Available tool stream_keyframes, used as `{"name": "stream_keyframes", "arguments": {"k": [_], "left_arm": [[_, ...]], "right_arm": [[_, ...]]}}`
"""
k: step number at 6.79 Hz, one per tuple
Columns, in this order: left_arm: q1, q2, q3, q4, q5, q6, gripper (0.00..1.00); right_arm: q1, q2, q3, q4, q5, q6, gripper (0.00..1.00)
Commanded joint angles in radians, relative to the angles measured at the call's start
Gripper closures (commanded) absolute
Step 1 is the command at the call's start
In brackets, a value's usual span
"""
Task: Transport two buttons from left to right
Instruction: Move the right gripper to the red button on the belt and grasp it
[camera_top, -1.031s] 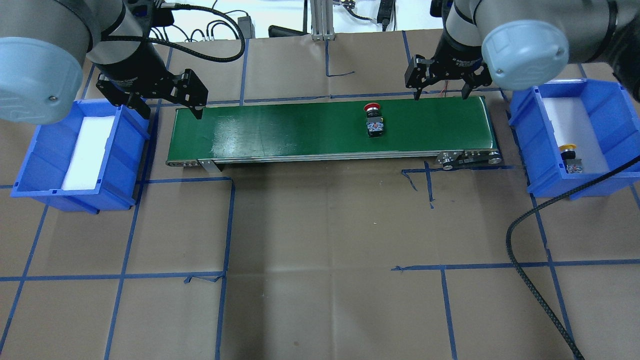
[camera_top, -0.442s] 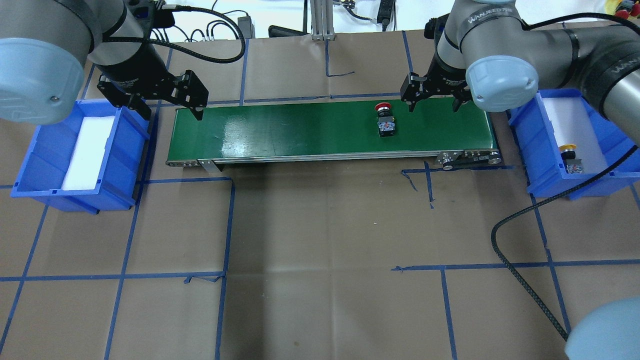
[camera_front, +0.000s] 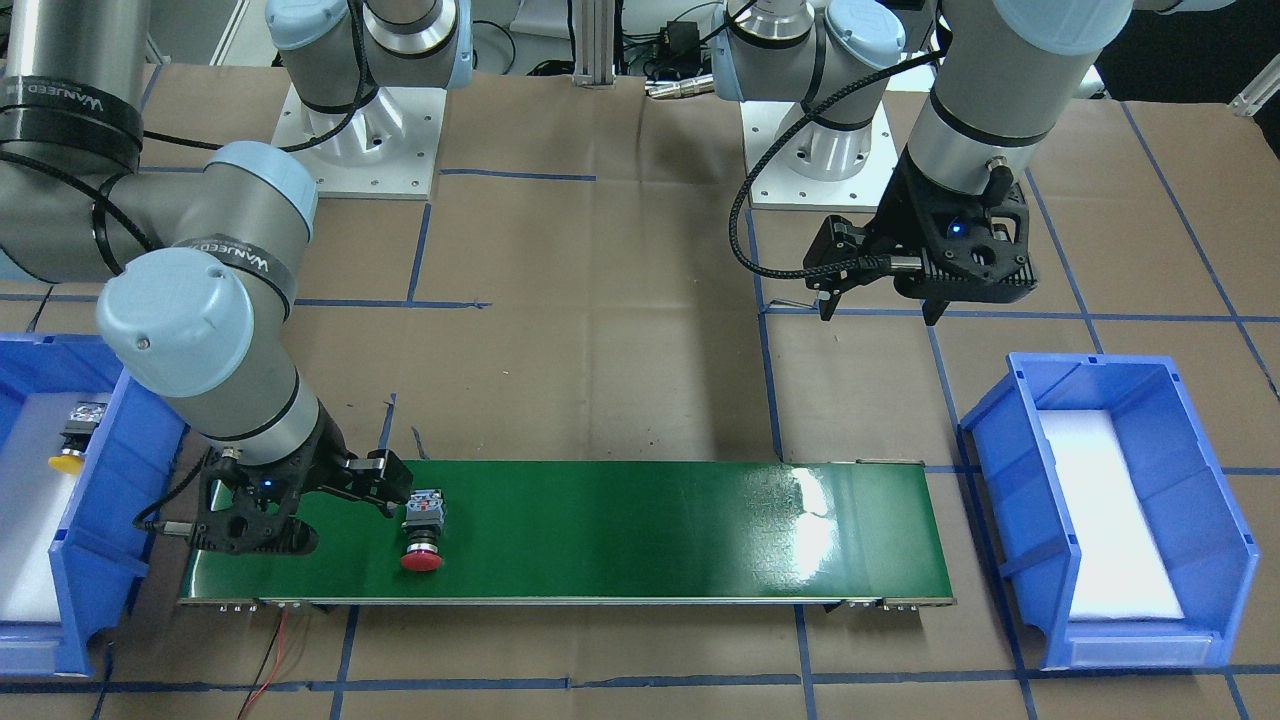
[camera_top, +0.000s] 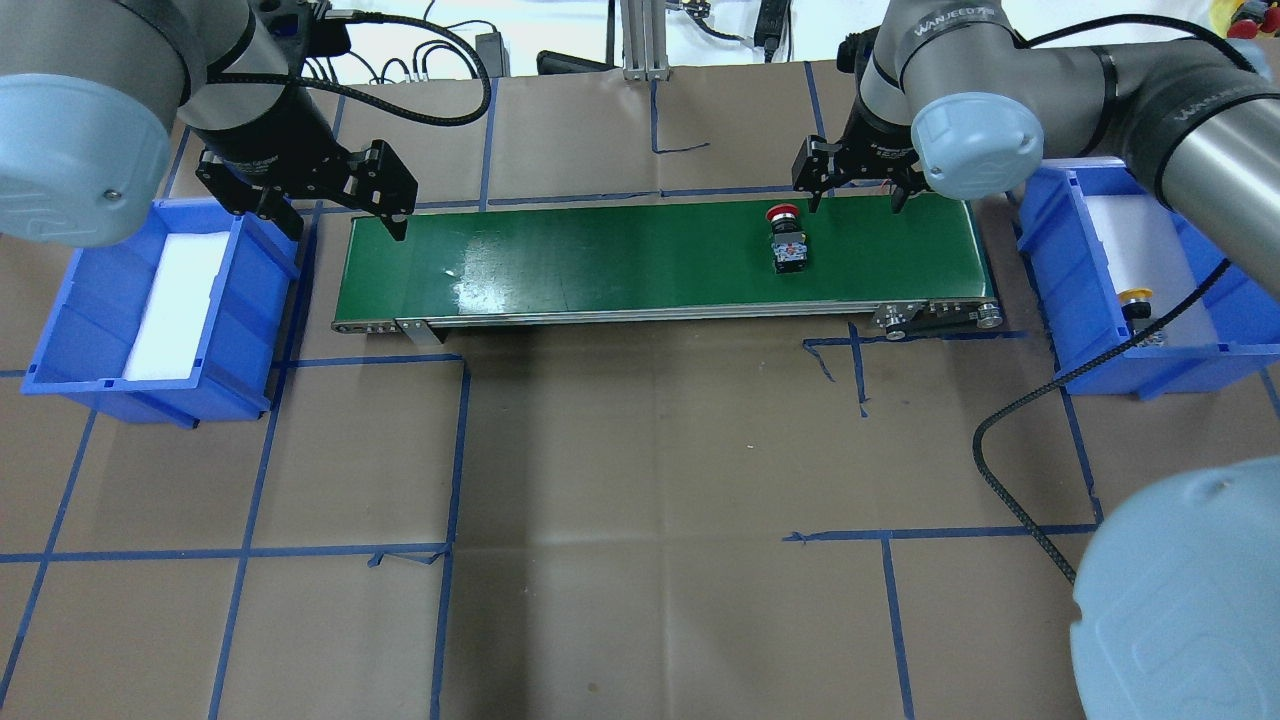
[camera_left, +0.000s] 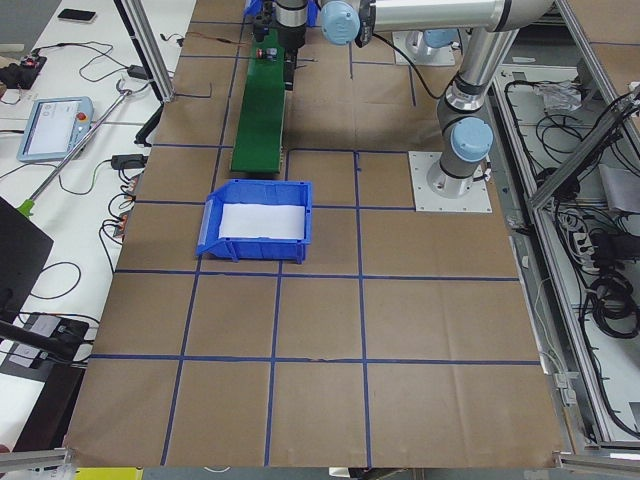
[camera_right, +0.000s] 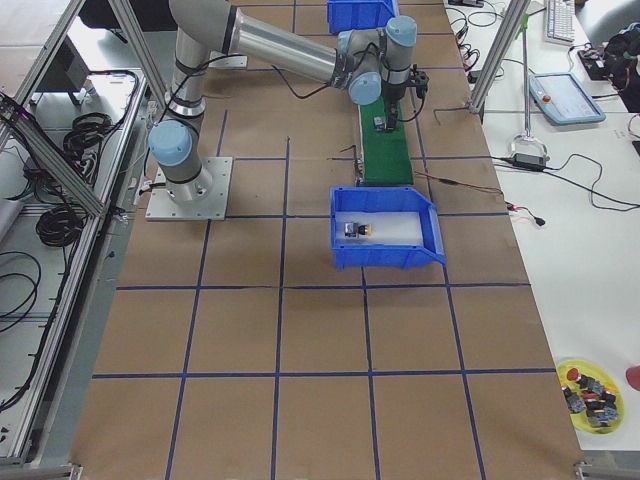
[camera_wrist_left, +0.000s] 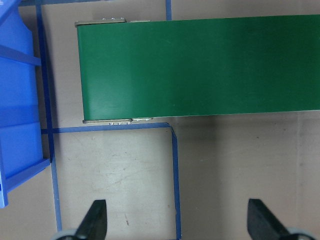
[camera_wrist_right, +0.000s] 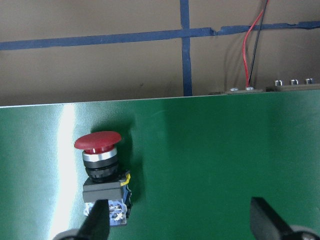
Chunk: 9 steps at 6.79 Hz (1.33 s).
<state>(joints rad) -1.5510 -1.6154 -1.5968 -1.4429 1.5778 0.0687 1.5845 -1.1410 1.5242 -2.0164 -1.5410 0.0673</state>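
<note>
Red button (camera_top: 787, 240) had ridden right along the belt (camera_top: 600, 260), lying crosswise, cap toward far edge, bare belt ahead; right claw (camera_top: 854, 205) and left claw (camera_top: 342, 222) hung wide open, empty; yellow button (camera_top: 1136, 298) sat in right bin (camera_top: 1045, 270).

Red button (camera_wrist_right: 102, 172): end of rear block behind one finger (camera_wrist_right: 97, 220) of the right gripper (camera_wrist_right: 181, 220) and just inside the wrist view's lower edge, which leaves only the tips showing. Yellow button (camera_top: 1137, 296): well outside the right jaws, rear block crossed by a cable (camera_top: 1060, 383) in the overhead view. Left gripper (camera_wrist_left: 175, 222): only the tips in frame; the bin (camera_wrist_left: 17, 100) beside the jaws and the belt (camera_wrist_left: 200, 65) ahead of them are cut by opposite edges.
</note>
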Motion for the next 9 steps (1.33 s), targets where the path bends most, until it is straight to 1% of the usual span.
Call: {"name": "stream_keyframes", "arguments": {"k": [1,4,5,6,7,8,9], "left_arm": [[0.0,0.014,0.0,-0.016,0.001,-0.001,0.0],[-0.001,0.028,0.001,-0.08,0.001,-0.003,0.0],[-0.001,0.031,0.003,-0.099,-0.001,-0.003,0.0],[-0.001,0.031,0.001,-0.099,-0.001,-0.003,0.0],[-0.001,0.029,0.001,-0.099,-0.002,-0.003,0.0],[-0.001,0.028,0.001,-0.097,-0.005,-0.003,0.0],[-0.001,0.026,-0.003,-0.093,-0.004,-0.003,0.0]], "right_arm": [[0.003,0.041,-0.019,-0.001,0.013,0.002,0.0],[0.005,0.076,-0.003,0.008,0.012,0.002,0.0],[0.005,0.105,-0.001,0.01,0.01,0.002,0.0],[0.003,0.119,-0.004,-0.002,0.009,0.0,0.06],[0.003,0.119,-0.013,0.001,0.006,-0.012,0.47],[0.0,0.11,-0.018,0.013,-0.007,-0.014,0.92],[-0.021,0.096,-0.022,0.019,-0.011,-0.015,0.94]]}}
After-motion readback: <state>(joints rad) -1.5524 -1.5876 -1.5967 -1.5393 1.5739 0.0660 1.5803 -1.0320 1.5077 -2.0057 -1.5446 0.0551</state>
